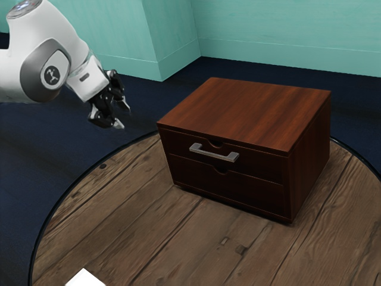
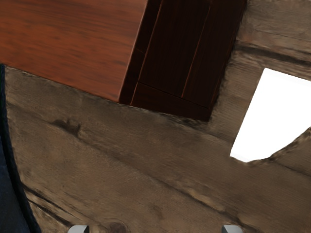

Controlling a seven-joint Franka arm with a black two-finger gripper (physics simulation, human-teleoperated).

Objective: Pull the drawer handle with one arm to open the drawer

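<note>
Jaws wide apart, holding nothing. The gripper (image 1: 121,117) hangs in air, touching nothing. Drawer handle (image 1: 214,153) is well apart toward the exterior view's right, on the top drawer (image 1: 250,158) of the dark wood cabinet (image 1: 250,107) – front looks flush w/ the lower drawer (image 1: 238,186). Cabinet stands on the round wooden table (image 1: 149,238).

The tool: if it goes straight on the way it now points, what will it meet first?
Most likely the tool meets the round wooden table, just before the corner of the drawer cabinet, not the handle. Depth is unclear.
</note>
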